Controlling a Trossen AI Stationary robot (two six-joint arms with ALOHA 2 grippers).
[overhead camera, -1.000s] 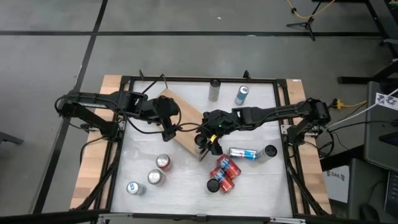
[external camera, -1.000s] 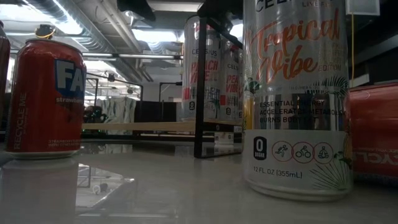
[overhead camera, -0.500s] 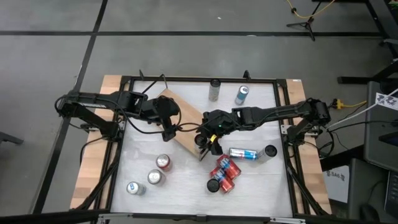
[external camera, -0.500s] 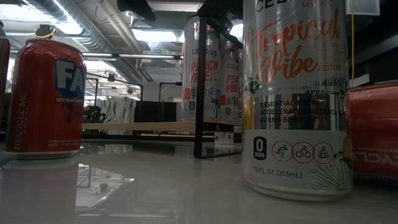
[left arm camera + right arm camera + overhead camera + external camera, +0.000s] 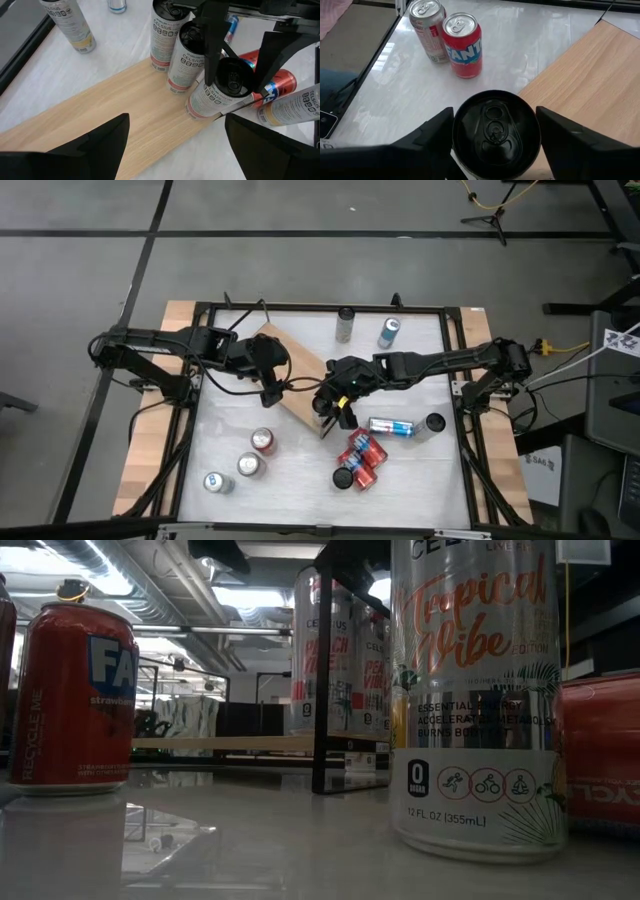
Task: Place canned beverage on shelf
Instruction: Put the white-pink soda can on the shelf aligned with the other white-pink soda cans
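The shelf [image 5: 290,375], a light-wood board, lies slantwise in the middle of the table. Three tall white cans stand in a row on its near-right end [image 5: 172,50]. My right gripper [image 5: 333,408] is shut on the nearest of them, a black-topped can [image 5: 220,92] that fills the right wrist view [image 5: 495,127]. My left gripper [image 5: 270,388] hangs open above the board's middle [image 5: 175,132], with nothing between its fingers. My right gripper pinches the black-topped can between its two fingers, high on its wall just under the rim [image 5: 457,131]. One finger [image 5: 210,45] lies on each side. The fingers slant down from the table's right. The can stands upright with its base on the board's end corner [image 5: 197,110].
A red Fanta can [image 5: 465,45] and two silver cans [image 5: 233,473] stand near left. Red cans [image 5: 362,452] and a silver one [image 5: 392,426] lie near right, beside a dark-topped can [image 5: 434,423]. Two cans [image 5: 367,328] stand at the far edge.
My right gripper's fingers have closed in on the black-topped can at the board's end. The can still stands where it was.
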